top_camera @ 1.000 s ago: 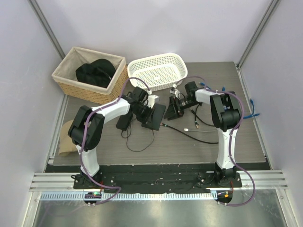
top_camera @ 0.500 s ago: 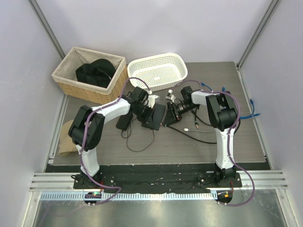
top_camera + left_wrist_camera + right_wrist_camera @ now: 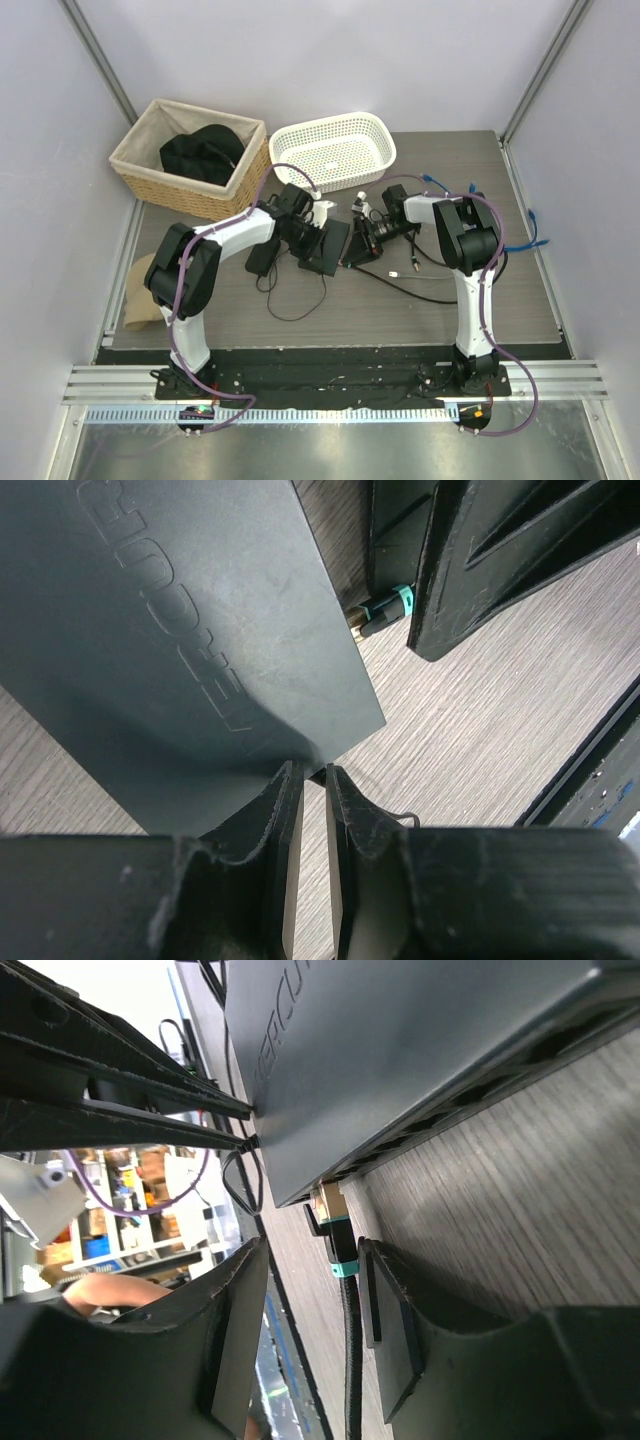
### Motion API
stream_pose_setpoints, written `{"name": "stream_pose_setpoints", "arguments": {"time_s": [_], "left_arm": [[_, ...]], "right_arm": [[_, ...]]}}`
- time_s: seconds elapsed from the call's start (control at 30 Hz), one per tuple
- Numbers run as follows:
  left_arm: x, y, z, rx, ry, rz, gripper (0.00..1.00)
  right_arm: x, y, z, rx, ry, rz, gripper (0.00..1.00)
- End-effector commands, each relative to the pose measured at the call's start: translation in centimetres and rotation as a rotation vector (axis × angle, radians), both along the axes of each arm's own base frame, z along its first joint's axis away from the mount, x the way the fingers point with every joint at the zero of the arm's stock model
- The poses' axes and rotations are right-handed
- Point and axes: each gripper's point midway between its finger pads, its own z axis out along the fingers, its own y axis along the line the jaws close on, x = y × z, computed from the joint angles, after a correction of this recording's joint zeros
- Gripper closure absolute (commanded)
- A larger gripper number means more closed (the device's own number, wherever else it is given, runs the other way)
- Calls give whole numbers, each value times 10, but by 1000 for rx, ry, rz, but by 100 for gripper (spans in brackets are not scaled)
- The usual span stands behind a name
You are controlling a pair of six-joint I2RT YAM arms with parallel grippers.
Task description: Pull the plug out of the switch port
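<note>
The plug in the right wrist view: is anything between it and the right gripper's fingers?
Nothing visible. The plug lies in the gap of the open right gripper, one finger on each side, with only tabletop showing in between. The left gripper pinches a small black power plug at the switch's edge.

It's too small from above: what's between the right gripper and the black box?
A teal-banded plug beside the black box; the right gripper is open around it. The right wrist view shows this.

The switch (image 3: 180, 630) runs off the left wrist view's top edge.
</note>
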Motion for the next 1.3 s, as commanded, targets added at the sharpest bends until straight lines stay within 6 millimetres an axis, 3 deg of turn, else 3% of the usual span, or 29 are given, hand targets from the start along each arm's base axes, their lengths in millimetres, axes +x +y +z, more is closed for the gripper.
{"name": "stream_pose_setpoints", "arguments": {"time_s": [0.0, 0.47, 0.6, 1.07, 1.13, 1.2, 1.27], "left_arm": [[-13, 15, -30, 85, 51, 4, 80], [-14, 12, -39, 99, 69, -5, 80], [-19, 10, -40, 80, 89, -23, 80], [-17, 7, -43, 78, 96, -16, 81], [-16, 7, -39, 78, 86, -24, 81], [-17, 9, -36, 82, 79, -32, 82], [-16, 8, -23, 59, 52, -54, 83]], "right_arm": [[5, -1, -53, -125, -77, -10, 50], [3, 0, -64, -136, -140, 1, 42], [4, -6, -85, -227, -116, -33, 45], [-7, -8, -116, -430, -122, -43, 65], [-6, -9, -112, -421, -117, -43, 53], [2, -11, -97, -377, -135, -49, 39], [10, -22, -74, -310, -130, -78, 33]]}}
